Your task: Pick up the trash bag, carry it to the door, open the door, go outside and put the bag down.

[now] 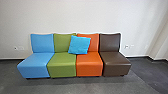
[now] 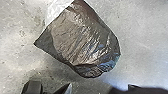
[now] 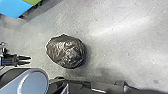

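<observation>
So from where I'm standing, the trash bag [image 2: 82,40] looks to be down on the grey floor [image 3: 125,37], with a bit of shadow right alongside it. It's dark and shiny, creased all over, rounded at one end and poking out into a pointy corner on one side. There's a pale crumpled patch [image 2: 56,11] up against one edge of it; can't tell if that's part of the bag or something else. Can't say how close it is to any edge of the floor either.

The left gripper [image 3: 30,60] is near the bag but apart from it, as seen from the right wrist. How wide or narrow it is, honestly can't tell. Same deal with the right gripper, I can't make out its state at all.

Up ahead there's a row of four armless seats, side by side along a white wall [image 1: 82,15]. Going left to right you've got a blue seat [image 1: 37,60], a green seat [image 1: 61,63], an orange seat [image 1: 89,63] and a brown seat [image 1: 116,63]. A bright blue cushion [image 1: 79,45] sits a little tilted across the green and orange backrests, its bottom edge down by the rear edges of those two seats, covering part of the join.
</observation>
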Tool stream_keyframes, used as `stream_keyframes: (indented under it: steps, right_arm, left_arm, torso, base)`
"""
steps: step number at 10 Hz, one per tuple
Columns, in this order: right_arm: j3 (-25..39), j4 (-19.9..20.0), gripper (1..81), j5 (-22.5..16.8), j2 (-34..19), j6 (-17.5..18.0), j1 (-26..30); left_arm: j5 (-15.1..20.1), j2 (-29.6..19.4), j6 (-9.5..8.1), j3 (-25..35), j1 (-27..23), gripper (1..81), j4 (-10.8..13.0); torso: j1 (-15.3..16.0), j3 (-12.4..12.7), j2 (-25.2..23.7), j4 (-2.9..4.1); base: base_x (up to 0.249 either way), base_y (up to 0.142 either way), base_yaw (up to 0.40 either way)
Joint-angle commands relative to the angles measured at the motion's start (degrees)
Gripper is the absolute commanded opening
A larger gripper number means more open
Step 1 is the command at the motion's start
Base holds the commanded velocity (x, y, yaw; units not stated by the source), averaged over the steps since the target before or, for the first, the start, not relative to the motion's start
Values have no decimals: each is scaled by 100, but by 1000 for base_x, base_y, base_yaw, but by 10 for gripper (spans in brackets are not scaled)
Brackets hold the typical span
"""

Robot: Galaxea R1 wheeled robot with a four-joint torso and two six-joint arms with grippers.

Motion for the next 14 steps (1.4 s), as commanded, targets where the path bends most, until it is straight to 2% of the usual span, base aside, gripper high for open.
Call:
stream_keyframes:
  steps: [1, 2, 3, 4, 6, 9, 12, 13, 14]
  right_arm:
    - [177, 679, 811, -1347, -595, -1, 1403]
    - [150, 910, 811, -1639, -586, -1, 1791]
    - [72, 1232, 811, -2223, -595, -9, 2213]
    - [54, 1436, 811, -2622, -577, -18, 2493]
    - [106, 1745, 811, -2685, -560, -62, 2678]
    - [194, 2473, 811, -2685, -516, -114, 2872]
    - [247, 2562, 811, -2703, -533, -106, 2978]
    - [308, 2562, 811, -2694, -533, -106, 2987]
    - [335, 2571, 811, -2685, -533, -106, 2987]
  left_arm:
    - [398, -124, 11, 36, -532, 811, -120]
    - [398, -124, 11, 36, -532, 811, -129]
    - [398, -133, 11, 27, -532, 811, -129]
    - [398, -133, 20, 27, -532, 811, -129]
    - [398, -151, 20, 36, -532, 811, -138]
    - [398, -151, 20, 36, -532, 811, -138]
    - [398, -168, 20, 45, -558, 811, -138]
    - [398, -195, 12, 62, -628, 811, -164]
    - [433, -195, 11, 62, -716, 811, -164]
  torso:
    - [350, 0, -545, 0]
    - [487, 0, -763, 0]
    - [618, 0, -971, 0]
    - [743, 0, -1172, 0]
    - [1005, 0, -1589, 0]
    - [1394, 0, -2214, 0]
    - [1781, 0, -2840, 0]
    - [1884, -538, -3006, 0]
    - [2004, -567, -3222, 0]
  base:
    - [0, 0, 0]
    - [0, 0, 0]
    - [0, 0, 0]
    - [0, 0, 0]
    - [0, 0, 0]
    - [0, 0, 0]
    - [0, 0, 0]
    - [0, 0, 0]
    - [0, 0, 0]
